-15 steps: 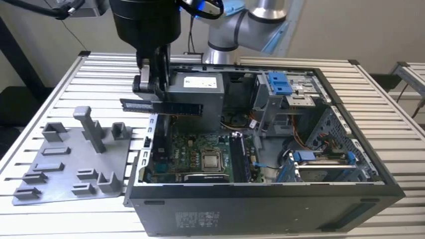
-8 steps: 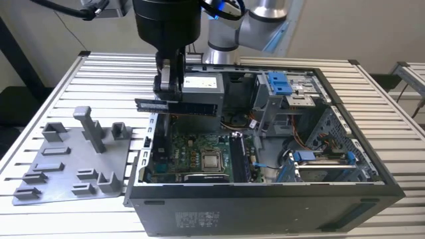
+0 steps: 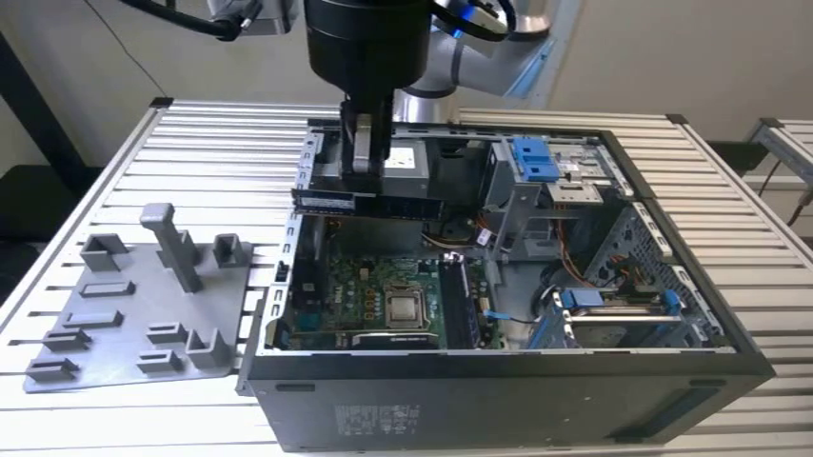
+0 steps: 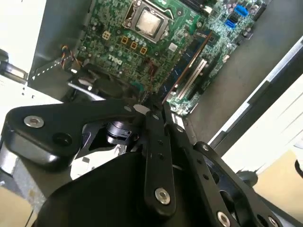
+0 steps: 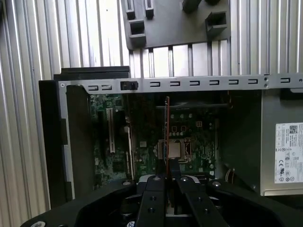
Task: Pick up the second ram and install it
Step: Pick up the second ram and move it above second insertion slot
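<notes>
Hanging from the upper centre of the exterior view, my gripper (image 3: 365, 183) is pressed together on the second ram (image 3: 406, 207), pinching it by its upper edge. The stick lies level, its length running across the picture, and it is held in the air above the far side of the open computer case (image 3: 508, 390), touching nothing below. In the first wrist view the ram (image 5: 167, 127) shows edge-on as a thin line reaching out from my gripper (image 5: 166, 178), with the green motherboard (image 5: 194, 137) behind it.

Under the stick, toward the lower centre of the exterior view, the motherboard (image 3: 362, 295) lies flat on the case floor. Its processor socket (image 3: 406, 307) sits at the middle, and the long black slots (image 3: 458, 305) are just to the exterior view's right of that socket. Blue drive clips (image 3: 540, 157) stand further toward the upper right. At the exterior view's left, a grey parts fixture (image 3: 140, 305) rests on the slatted surface (image 3: 228, 133) beside the case.

I judge the pick-up done and the carry to the board under way; the install itself is not yet begun. Seating the stick calls for bringing it over a free slot. As far as I can judge, it lies crosswise to the slots now, so its length must be lined up with the slot before an even, straight press down.
</notes>
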You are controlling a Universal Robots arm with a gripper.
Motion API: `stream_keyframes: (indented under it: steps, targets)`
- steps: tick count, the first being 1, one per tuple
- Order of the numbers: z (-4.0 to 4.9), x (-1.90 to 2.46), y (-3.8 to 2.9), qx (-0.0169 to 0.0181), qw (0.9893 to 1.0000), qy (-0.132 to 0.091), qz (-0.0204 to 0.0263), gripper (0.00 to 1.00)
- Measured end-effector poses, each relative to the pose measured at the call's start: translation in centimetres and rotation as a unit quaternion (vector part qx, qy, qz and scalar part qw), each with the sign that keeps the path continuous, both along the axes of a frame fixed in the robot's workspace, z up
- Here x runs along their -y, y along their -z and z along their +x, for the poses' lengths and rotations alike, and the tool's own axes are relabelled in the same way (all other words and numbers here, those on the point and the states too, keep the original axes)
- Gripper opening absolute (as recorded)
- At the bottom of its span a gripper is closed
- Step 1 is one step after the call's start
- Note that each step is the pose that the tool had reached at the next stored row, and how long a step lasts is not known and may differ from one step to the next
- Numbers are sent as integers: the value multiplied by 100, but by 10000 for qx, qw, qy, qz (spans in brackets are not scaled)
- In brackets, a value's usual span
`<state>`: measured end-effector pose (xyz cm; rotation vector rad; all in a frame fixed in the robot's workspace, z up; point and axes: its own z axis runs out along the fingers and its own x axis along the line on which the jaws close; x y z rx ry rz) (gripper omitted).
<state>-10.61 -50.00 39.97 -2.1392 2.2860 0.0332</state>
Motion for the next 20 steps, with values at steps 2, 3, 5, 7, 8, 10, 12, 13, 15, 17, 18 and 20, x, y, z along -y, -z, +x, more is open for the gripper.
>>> stream_keyframes:
  steps: [2, 3, 5, 7, 8, 10, 12, 13, 15, 17, 18, 20]
  targets:
    - [80, 0, 0, -3, 10000, 0, 0, 14]
    - [119, 0, 0, -5, 10000, 0, 0, 14]
    - [198, 0, 0, -8, 10000, 0, 0, 14]
    - [280, 0, 0, -11, 10000, 0, 0, 14]
    - [320, 0, 0, -13, 10000, 0, 0, 14]
    - [397, 0, 0, -16, 10000, 0, 0, 14]
    - [474, 0, 0, -19, 10000, 0, 0, 14]
    - [511, 0, 0, -20, 10000, 0, 0, 14]
    - [586, 0, 0, -23, 10000, 0, 0, 14]
    - [659, 0, 0, -26, 10000, 0, 0, 14]
    - [695, 0, 0, -27, 10000, 0, 0, 14]
    - [763, 1, 0, -29, 10000, 0, 0, 14]
